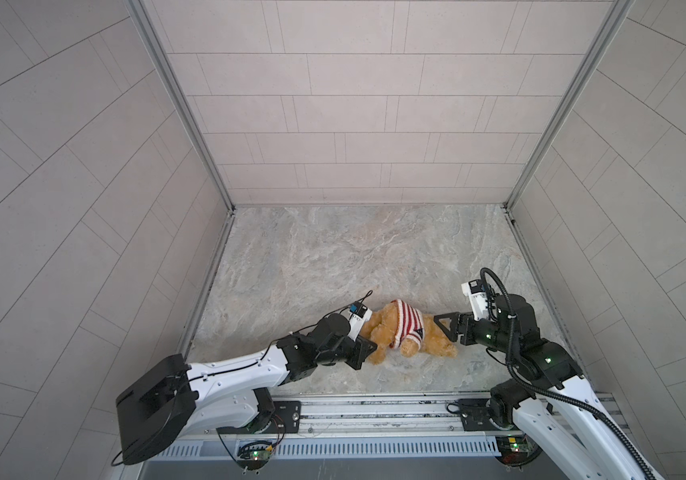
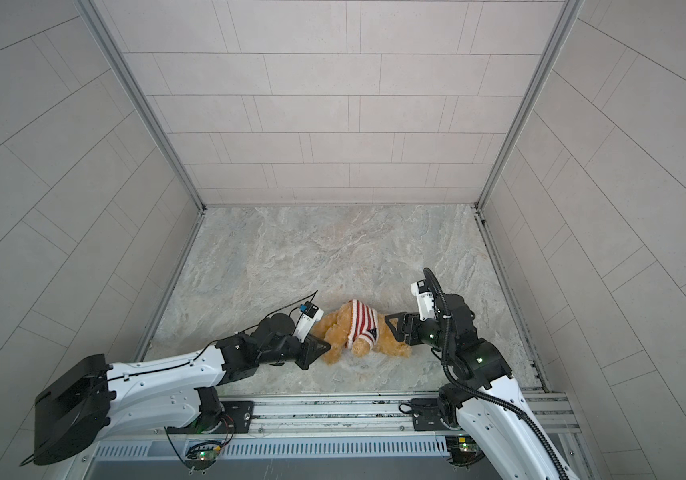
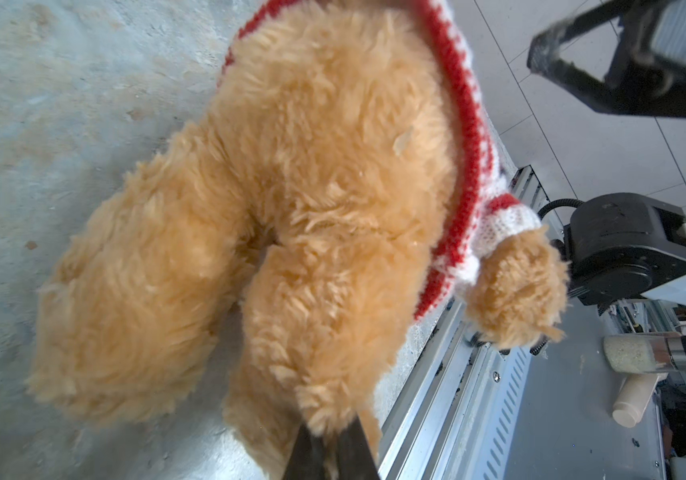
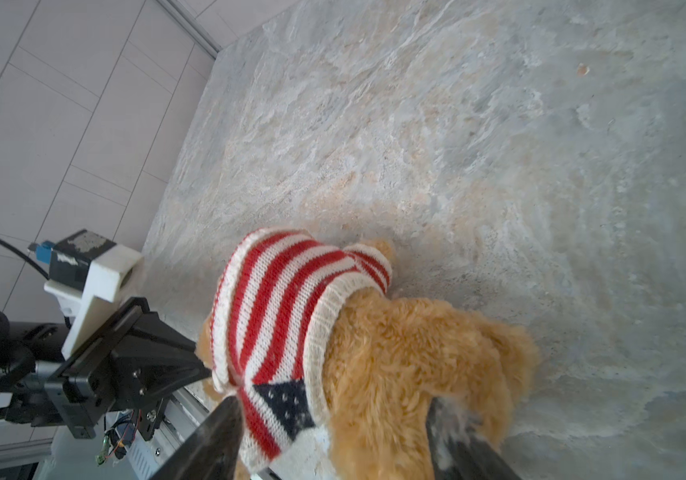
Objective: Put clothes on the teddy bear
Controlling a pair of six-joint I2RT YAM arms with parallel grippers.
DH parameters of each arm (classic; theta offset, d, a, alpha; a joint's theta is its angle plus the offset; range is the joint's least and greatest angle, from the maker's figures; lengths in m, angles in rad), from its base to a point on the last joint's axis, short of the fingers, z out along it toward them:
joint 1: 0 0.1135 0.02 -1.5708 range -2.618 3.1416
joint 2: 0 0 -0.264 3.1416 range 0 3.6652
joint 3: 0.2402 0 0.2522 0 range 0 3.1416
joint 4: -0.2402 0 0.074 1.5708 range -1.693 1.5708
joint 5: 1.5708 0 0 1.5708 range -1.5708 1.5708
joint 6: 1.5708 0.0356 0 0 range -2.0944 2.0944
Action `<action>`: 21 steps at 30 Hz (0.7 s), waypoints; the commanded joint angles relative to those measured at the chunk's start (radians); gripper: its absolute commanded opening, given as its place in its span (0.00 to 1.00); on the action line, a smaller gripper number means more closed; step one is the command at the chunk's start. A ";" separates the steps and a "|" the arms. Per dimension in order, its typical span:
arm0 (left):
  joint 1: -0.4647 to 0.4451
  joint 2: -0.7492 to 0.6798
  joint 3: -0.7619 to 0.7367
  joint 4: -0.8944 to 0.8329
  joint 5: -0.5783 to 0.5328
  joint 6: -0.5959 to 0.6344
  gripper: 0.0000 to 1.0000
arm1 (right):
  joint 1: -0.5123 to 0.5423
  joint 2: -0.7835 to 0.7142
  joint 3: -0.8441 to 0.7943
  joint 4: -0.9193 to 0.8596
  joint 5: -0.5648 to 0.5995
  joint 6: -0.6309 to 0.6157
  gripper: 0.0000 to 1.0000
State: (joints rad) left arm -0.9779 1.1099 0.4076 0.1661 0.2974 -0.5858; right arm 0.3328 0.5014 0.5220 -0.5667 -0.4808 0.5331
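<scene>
The teddy bear, fluffy and golden-brown, lies on the marbled table near the front. A red-and-white striped sweater with a dark blue starred patch covers its torso, and one paw pokes out of a sleeve. My left gripper is shut on the end of one bear leg. My right gripper stands open at the opposite end. Its two fingers straddle the fur and the sweater's ribbed edge without pinching them. The bear's face is hidden.
A metal rail runs along the table's front edge, just below the bear. Tiled walls close the left, right and back sides. Off the table beyond the rail lie a clear shaker and a beige cylinder.
</scene>
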 commanded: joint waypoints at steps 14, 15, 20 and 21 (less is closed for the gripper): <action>0.049 -0.055 0.033 -0.061 0.039 0.014 0.00 | 0.206 0.109 -0.124 0.108 0.222 0.042 0.71; 0.049 -0.052 0.031 -0.053 0.040 0.012 0.00 | 0.214 0.127 -0.129 0.124 0.224 0.041 0.71; 0.050 -0.051 0.023 -0.031 0.052 0.015 0.00 | 0.231 0.183 -0.148 0.182 0.291 0.047 0.61; 0.049 -0.054 0.018 -0.032 0.051 0.016 0.00 | 0.233 0.189 -0.149 0.185 0.306 0.047 0.57</action>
State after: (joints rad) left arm -0.9337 1.0676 0.4347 0.0792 0.3347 -0.5770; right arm 0.5575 0.6827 0.3801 -0.4290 -0.2520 0.5808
